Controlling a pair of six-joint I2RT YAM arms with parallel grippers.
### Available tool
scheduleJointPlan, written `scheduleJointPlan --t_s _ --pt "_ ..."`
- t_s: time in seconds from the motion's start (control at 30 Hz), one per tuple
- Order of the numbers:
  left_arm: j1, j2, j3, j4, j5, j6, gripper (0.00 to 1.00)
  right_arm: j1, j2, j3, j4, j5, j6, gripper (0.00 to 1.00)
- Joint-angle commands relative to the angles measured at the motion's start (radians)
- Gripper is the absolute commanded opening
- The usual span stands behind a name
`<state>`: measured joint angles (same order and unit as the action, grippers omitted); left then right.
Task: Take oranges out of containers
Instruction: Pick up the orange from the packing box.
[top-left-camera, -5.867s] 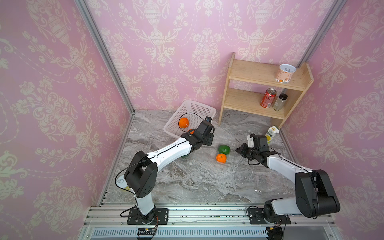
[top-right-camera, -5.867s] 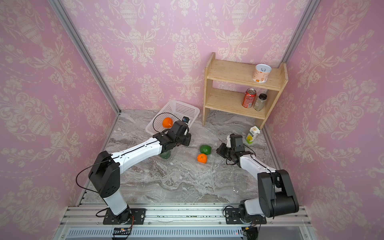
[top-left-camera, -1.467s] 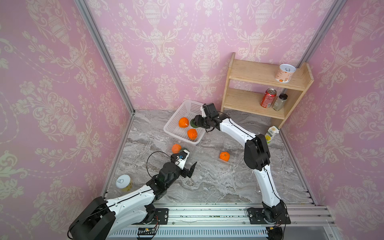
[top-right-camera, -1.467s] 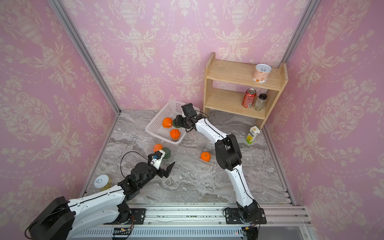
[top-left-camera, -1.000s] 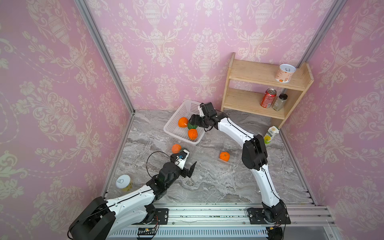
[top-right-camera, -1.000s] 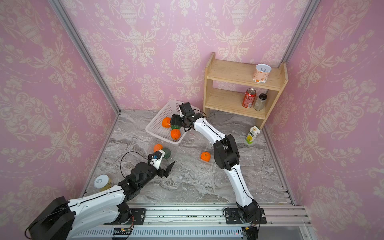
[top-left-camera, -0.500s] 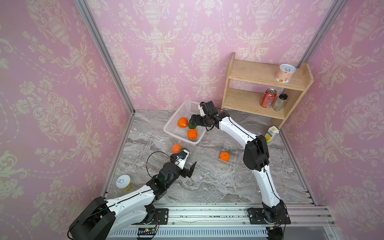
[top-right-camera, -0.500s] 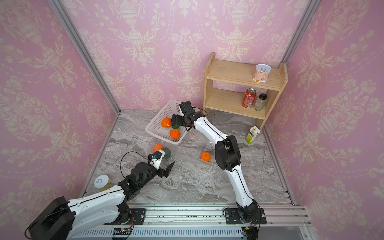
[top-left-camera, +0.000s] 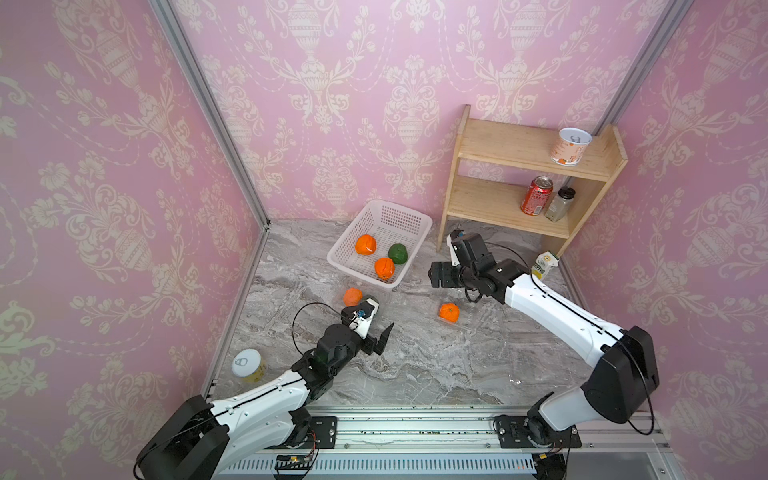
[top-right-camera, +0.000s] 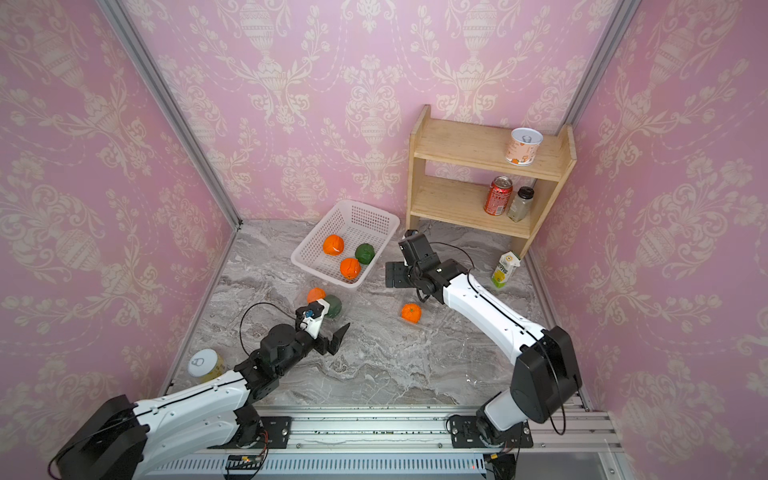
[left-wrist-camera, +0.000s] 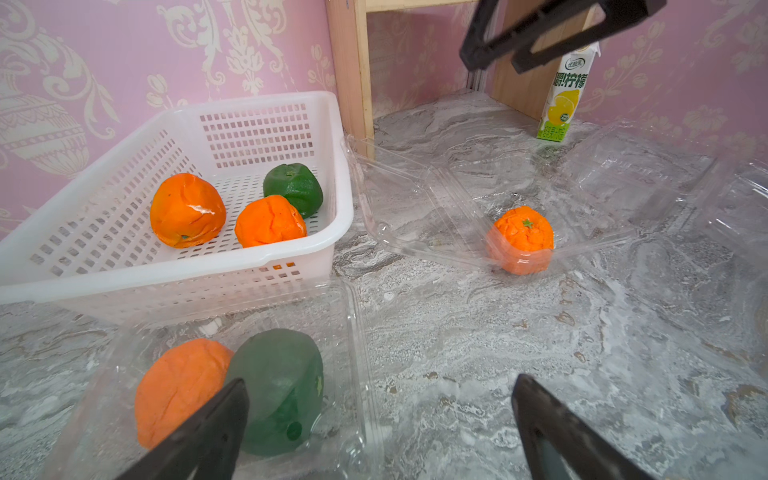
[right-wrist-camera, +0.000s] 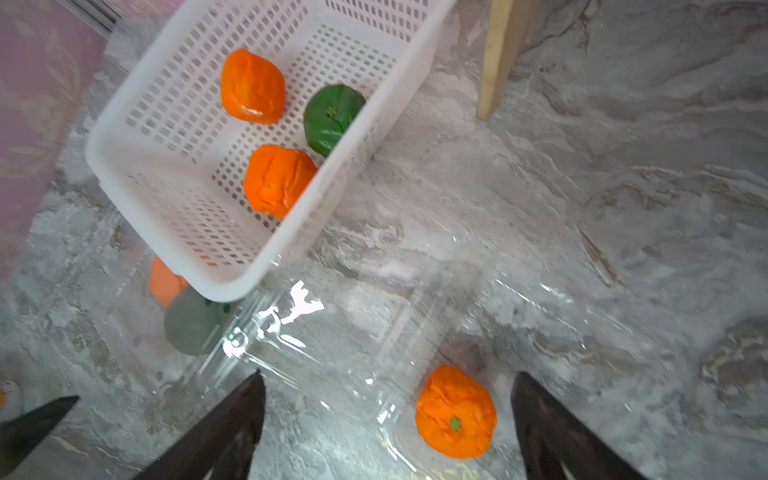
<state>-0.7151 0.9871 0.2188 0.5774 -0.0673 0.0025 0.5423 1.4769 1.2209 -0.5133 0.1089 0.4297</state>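
Two oranges (top-left-camera: 365, 244) (top-left-camera: 385, 268) lie in the white basket (top-left-camera: 409, 216). A third orange (left-wrist-camera: 178, 386) sits beside a green fruit (left-wrist-camera: 278, 386) inside a clear container (left-wrist-camera: 353, 328). A fourth orange (right-wrist-camera: 455, 411), with a green stem mark, rests in an open clear container (right-wrist-camera: 332, 340) mid-table. My left gripper (left-wrist-camera: 379, 384) stands open just in front of the container that holds the orange and green fruit, and holds nothing. My right gripper (right-wrist-camera: 388, 378) hangs open above the open container, near the stem-marked orange, also with nothing in it.
A green fruit (top-left-camera: 397, 253) lies in the basket too. Another clear container (left-wrist-camera: 644, 174) lies near the lemon carton (top-left-camera: 544, 266). A wooden shelf (top-left-camera: 528, 178) with cans stands at the back right. A yellow can (top-left-camera: 247, 365) stands by the left wall.
My right gripper has drawn back from over the basket toward the open container, leaving the green fruit in the basket. The left arm has moved back too.
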Motion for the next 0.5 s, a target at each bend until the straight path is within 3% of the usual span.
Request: scheduleJointPlan --t_s 0.0,0.27,0.47 --pt "0.008 0.004 -0.013 0.02 0.07 -0.006 0.99 0.005 -0.065 -0.125 -0.042 0.045 0.023 0.93" --pt "0.009 0.024 0.003 0.0 0.056 -0.007 0.99 0.004 -0.154 -0.351 0.035 0.019 0.101 0.9" --pt "0.009 0.034 0.006 -0.004 0.039 -0.01 0.99 0.006 -0.138 -0.421 0.123 -0.019 0.116 0.83"
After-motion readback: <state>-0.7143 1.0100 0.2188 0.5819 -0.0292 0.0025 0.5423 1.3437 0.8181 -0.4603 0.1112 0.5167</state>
